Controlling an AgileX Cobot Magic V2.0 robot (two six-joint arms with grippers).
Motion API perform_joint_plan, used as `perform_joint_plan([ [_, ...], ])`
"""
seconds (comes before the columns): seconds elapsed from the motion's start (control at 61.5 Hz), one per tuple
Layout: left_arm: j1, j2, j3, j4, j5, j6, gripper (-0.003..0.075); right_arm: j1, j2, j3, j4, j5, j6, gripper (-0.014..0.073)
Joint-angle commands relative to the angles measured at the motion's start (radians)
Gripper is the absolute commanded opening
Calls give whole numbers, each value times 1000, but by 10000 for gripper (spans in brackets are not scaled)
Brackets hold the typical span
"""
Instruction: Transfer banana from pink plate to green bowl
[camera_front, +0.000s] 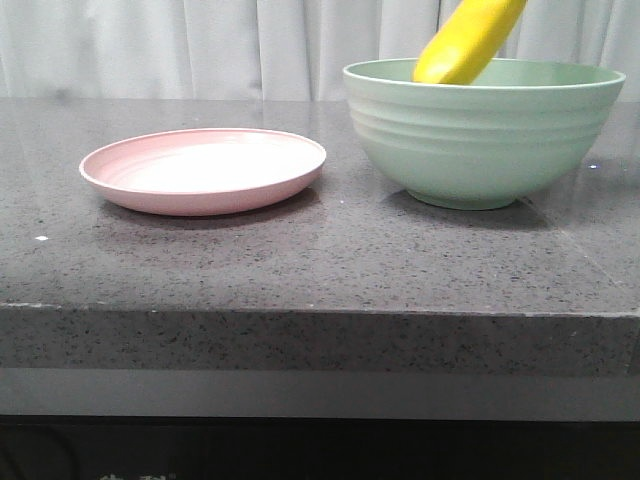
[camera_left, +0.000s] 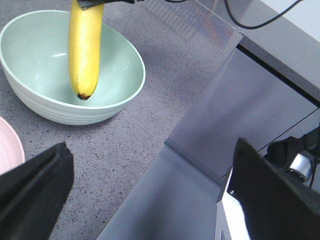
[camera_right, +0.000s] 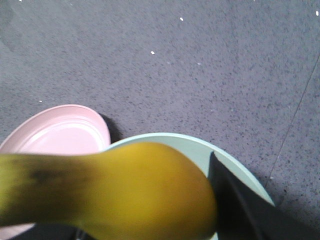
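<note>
Banana (camera_front: 468, 42) hangs tilted, dark tip down inside the green bowl (camera_front: 480, 140), clamped at its upper end by the right tool (camera_left: 95, 4). Pink plate (camera_front: 205, 170) sits bare on the dark speckled surface (camera_front: 320, 260), beside the bowl, not touching. Left tool (camera_left: 145, 195) spread apart, holding nothing.

Yellow banana (camera_front: 468, 42) hangs tilted into green bowl (camera_front: 480, 140); pink plate (camera_front: 205, 170) bare.

banana (camera_front: 467, 42): bright yellow, dark brown tip
bowl (camera_front: 480, 135): pale mint green, horizontal ridges around the outside
plate (camera_front: 205, 170): pale pink, faint concentric rings
table (camera_front: 320, 260): dark grey stone, fine light and dark speckles
curtain (camera_front: 200, 45): white, vertical folds
</note>
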Motion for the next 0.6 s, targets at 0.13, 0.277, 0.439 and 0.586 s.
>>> perform_joint_plan([
  [0.13, 1, -23, -33, -65, -13, 3, 619, -6, 31, -37, 41, -63, 3, 349],
  [0.277, 1, -23, -33, -65, -13, 3, 619, -6, 47, -37, 33, -65, 3, 568],
  [0.439, 1, -23, -33, -65, -13, 3, 619, -6, 33, -37, -12, -68, 3, 603],
  [0.586, 1, -23, -33, -63, -13, 3, 619, -8, -13, -37, -123, -63, 44, 603],
])
